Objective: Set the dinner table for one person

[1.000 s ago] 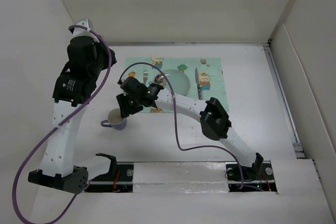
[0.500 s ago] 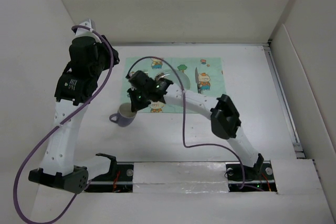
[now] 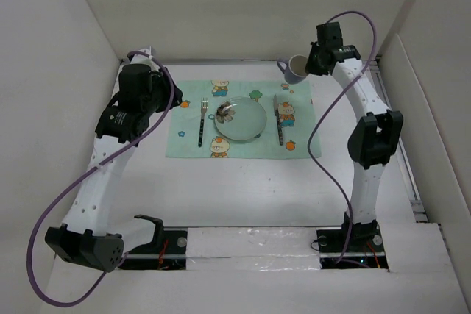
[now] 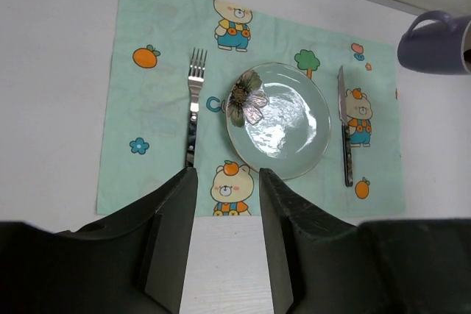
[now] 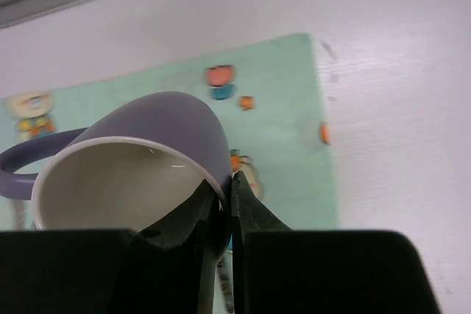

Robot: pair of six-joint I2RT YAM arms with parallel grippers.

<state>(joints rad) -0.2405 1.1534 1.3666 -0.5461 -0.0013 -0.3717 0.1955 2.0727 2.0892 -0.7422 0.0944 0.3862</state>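
Mug [image 3: 296,69] clamped by rim wall between closed fingers of right gripper [image 5: 224,196] | hangs tilted over far right corner of mat [image 3: 184,137], beyond tip of knife [image 3: 279,119], handle pointing left | table [image 3: 243,189] just beyond that corner | left gripper [image 4: 227,178] parted, empty, well apart above mat's left edge | set-down likely right arm's.

Wide, flat, matte white rectangular counter [image 3: 243,189], level, stretching from the arm bases to the back wall.
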